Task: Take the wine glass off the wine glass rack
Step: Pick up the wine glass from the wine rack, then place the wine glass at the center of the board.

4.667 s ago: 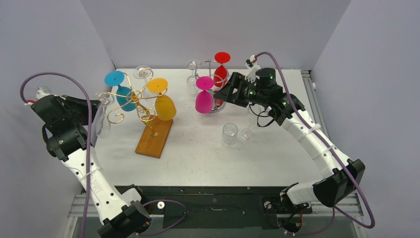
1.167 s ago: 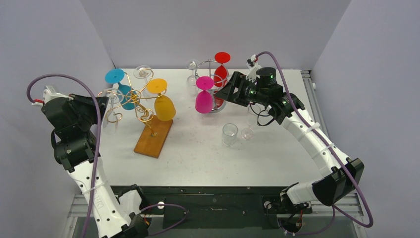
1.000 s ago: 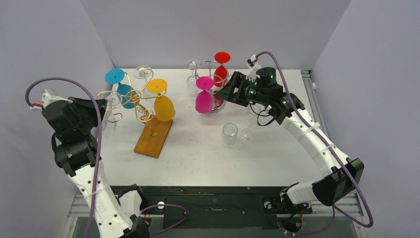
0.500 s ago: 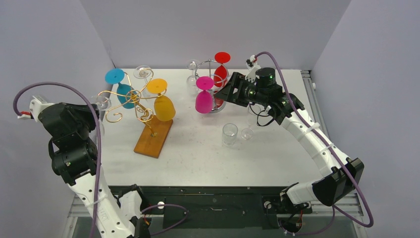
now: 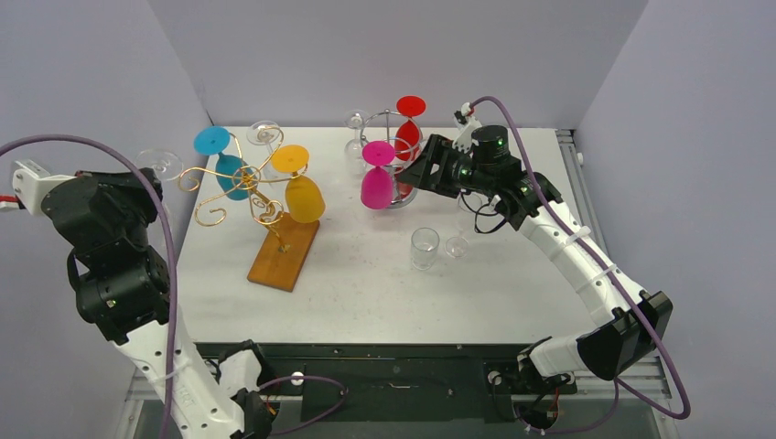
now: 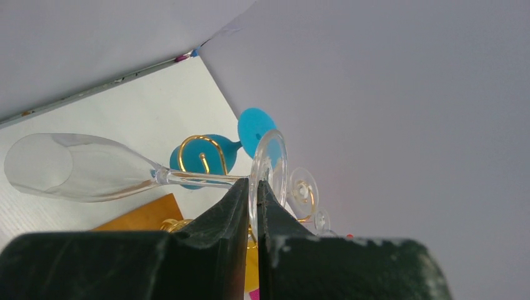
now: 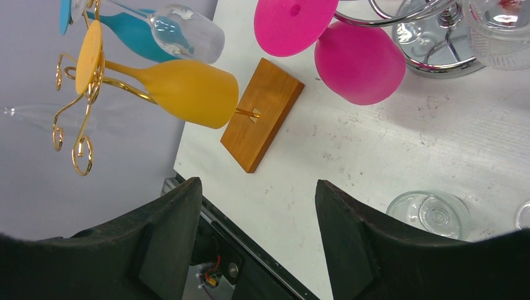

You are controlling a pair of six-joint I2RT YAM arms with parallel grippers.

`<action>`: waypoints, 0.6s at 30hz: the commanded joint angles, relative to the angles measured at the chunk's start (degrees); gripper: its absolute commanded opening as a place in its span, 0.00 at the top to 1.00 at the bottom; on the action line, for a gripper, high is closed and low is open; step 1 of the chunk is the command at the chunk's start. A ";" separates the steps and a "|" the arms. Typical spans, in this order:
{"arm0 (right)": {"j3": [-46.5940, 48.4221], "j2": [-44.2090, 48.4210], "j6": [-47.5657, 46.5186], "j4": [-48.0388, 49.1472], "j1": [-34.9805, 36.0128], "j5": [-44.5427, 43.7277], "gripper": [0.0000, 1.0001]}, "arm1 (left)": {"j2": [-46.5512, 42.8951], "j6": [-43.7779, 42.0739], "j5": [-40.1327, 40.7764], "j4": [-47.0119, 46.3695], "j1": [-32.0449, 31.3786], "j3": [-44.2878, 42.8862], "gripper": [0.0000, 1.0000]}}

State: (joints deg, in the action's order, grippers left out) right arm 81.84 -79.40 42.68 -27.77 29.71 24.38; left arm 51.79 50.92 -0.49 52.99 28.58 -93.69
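The gold wire wine glass rack (image 5: 240,187) stands on a wooden base (image 5: 285,251), with a blue glass (image 5: 229,174), a yellow glass (image 5: 304,194) and a clear one (image 5: 264,133) hanging from it. To its left, my left gripper (image 5: 154,176) is shut on the round foot of a clear wine glass (image 5: 160,163). That glass is free of the rack's arms. In the left wrist view the glass (image 6: 75,167) lies sideways, with its foot pinched in the left gripper (image 6: 253,182). My right gripper (image 7: 256,183) is open and empty, high over the table near the chrome rack (image 5: 395,155).
The chrome rack carries a pink glass (image 5: 376,183) and a red glass (image 5: 408,133). A clear tumbler (image 5: 424,247) and an upright wine glass (image 5: 456,245) stand on the table right of centre. The left wall is close behind my left arm.
My left arm has drawn back to the left and upward with the clear wine glass, which has come away from the gold rack. The right arm has stayed still.
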 commanded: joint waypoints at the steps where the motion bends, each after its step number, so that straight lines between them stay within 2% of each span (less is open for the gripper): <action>1: 1.67 -0.37 -0.92 0.60 0.50 -1.17 0.38 | 2.07 1.65 1.27 -4.12 0.26 -6.93 1.00; 7: 2.06 -0.25 -1.30 0.12 0.61 -1.56 0.38 | 7.90 1.96 0.54 -4.98 0.25 -16.67 1.00; 18: 3.40 -2.16 -1.83 -0.35 0.47 -1.59 0.38 | 19.81 3.86 -6.99 -11.86 -0.93 -30.72 1.00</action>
State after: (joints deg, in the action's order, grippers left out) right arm 82.43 -80.07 42.11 -28.64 29.74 23.42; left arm 67.61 53.49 -3.88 48.82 28.56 -119.00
